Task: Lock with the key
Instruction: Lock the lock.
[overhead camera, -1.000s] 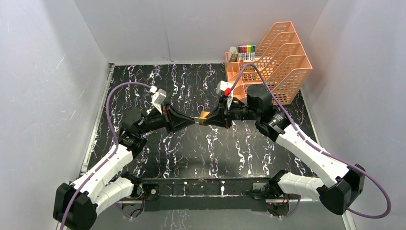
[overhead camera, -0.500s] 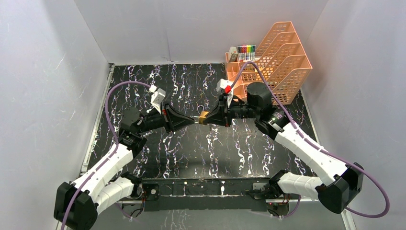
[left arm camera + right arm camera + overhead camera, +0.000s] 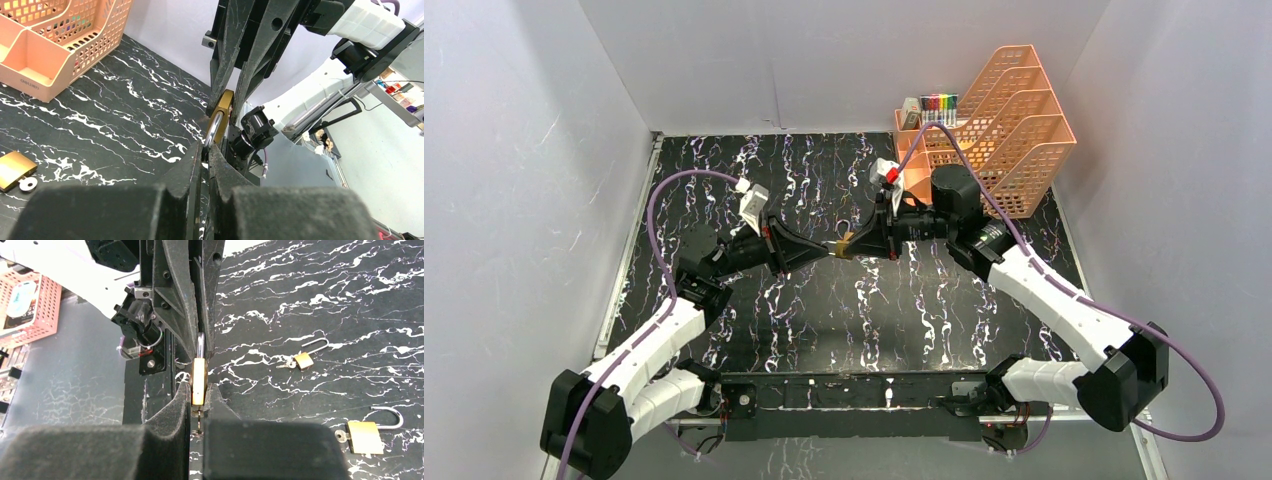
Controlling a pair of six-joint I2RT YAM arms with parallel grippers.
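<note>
A brass padlock hangs in mid-air between the two arms above the middle of the table. My right gripper is shut on its brass body. A thin key sticks out of the lock's underside, back between the right fingers. The steel shackle points toward my left gripper, which is shut on it. In the top view my left gripper and right gripper meet tip to tip.
Two more padlocks with open shackles and keys lie on the black marble table: a small one and a larger one. One shows in the left wrist view. An orange file rack with markers stands at the back right.
My left gripper has closed onto the shackle. The right arm has shifted slightly left and its wrist has moved back a little, carrying the padlock with it.
</note>
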